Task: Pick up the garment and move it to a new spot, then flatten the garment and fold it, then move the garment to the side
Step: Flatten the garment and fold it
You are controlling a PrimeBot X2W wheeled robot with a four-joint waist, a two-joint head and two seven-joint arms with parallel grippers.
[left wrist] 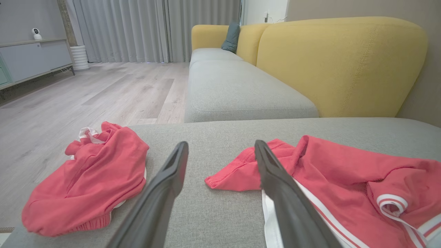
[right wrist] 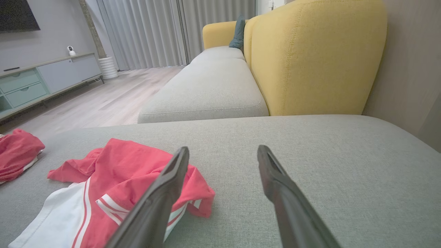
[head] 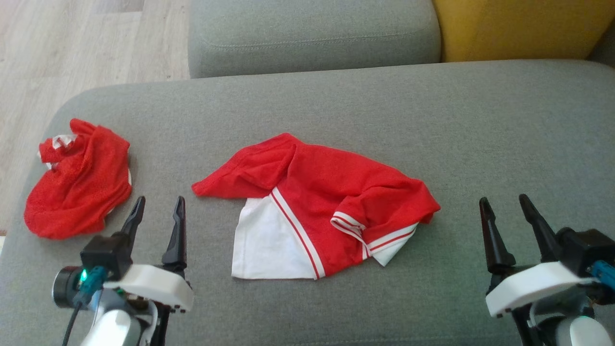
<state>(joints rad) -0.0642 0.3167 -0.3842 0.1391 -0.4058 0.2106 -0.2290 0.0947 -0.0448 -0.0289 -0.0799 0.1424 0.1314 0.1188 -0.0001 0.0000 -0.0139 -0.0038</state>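
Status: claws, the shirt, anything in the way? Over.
Both open and empty: left claw, right claw. Red-and-white shirt rumpled on the middle of the cushion, untouched. Bunched red garment at left, apart from it.

A wide grey woven-fabric sofa seat cushion carries two pieces of clothing, well apart. Near its middle lies a red mesh garment with a white panel and red-and-white striped trim, loosely spread and rumpled, with one sleeve flopped across it. By the cushion's rounded left corner sits a crumpled red mesh bundle with white edging showing at its top.
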